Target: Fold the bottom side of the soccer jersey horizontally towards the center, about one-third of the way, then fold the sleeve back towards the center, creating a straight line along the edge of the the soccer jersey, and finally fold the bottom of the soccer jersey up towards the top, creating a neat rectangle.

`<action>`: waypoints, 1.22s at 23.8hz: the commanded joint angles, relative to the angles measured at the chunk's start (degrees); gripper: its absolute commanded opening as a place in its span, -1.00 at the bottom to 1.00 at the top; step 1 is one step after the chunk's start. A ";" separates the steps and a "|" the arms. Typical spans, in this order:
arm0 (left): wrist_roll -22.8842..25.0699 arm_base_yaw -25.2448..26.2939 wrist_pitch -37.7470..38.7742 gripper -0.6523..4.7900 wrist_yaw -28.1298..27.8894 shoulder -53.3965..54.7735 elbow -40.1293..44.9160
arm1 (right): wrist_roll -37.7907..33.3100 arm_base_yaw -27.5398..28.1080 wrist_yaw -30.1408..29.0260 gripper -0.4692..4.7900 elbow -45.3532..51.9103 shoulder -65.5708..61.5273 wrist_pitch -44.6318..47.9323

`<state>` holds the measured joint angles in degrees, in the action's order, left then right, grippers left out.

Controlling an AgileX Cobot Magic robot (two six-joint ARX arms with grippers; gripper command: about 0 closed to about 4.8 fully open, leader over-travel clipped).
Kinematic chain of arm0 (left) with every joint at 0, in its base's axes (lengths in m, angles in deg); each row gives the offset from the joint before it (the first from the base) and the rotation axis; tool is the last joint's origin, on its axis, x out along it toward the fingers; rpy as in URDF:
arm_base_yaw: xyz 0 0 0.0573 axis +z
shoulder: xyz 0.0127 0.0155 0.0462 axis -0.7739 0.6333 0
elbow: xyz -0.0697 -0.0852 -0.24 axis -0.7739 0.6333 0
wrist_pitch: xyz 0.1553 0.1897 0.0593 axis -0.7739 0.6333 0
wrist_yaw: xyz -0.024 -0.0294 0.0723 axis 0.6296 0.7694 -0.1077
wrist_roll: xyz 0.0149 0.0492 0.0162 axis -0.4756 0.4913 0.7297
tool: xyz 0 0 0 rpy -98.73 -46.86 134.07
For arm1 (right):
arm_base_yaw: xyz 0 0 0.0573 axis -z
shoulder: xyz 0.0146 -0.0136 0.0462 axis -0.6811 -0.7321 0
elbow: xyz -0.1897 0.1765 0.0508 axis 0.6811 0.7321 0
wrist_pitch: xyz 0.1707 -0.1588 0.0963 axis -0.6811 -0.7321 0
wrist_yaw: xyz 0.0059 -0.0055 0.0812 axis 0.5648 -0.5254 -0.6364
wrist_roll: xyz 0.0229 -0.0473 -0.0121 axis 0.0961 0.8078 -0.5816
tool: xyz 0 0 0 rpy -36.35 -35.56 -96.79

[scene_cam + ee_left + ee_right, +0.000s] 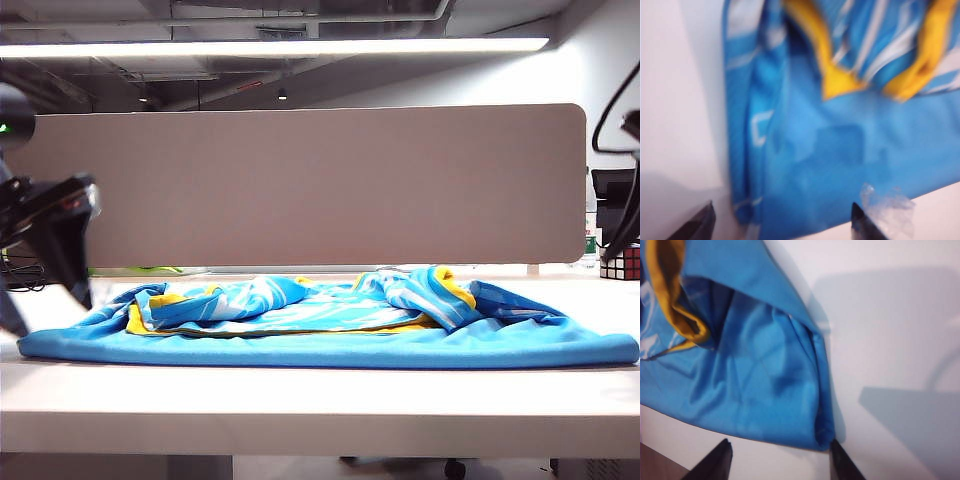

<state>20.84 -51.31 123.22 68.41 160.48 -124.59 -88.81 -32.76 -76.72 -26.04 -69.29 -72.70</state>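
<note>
Exterior view shows the jersey lying bunched across the counter, its near fold a long blue roll. Left pincer hangs released over the jersey's left end; right pincer hangs released over the right end, jaws straddling the corner. Risk: a pinch could take only one layer of the doubled mesh, and the loose bunched folds could drag and skew the crease.

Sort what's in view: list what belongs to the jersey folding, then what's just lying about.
Belongs to the job:
- jersey, lying folded on the table
- left gripper, open above the jersey's left end
- right gripper, open above its right end

Just lying about:
- Rubik's cube, far right
- divider panel behind the table
</note>
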 commanded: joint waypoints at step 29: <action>0.20 -0.11 -8.46 -0.37 3.52 -0.07 8.04 | -7.82 -7.91 4.79 -0.32 9.97 -5.92 18.29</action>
<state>19.96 -51.22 112.69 72.74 159.97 -117.29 -96.79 -40.69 -75.91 -16.51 -74.67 -53.05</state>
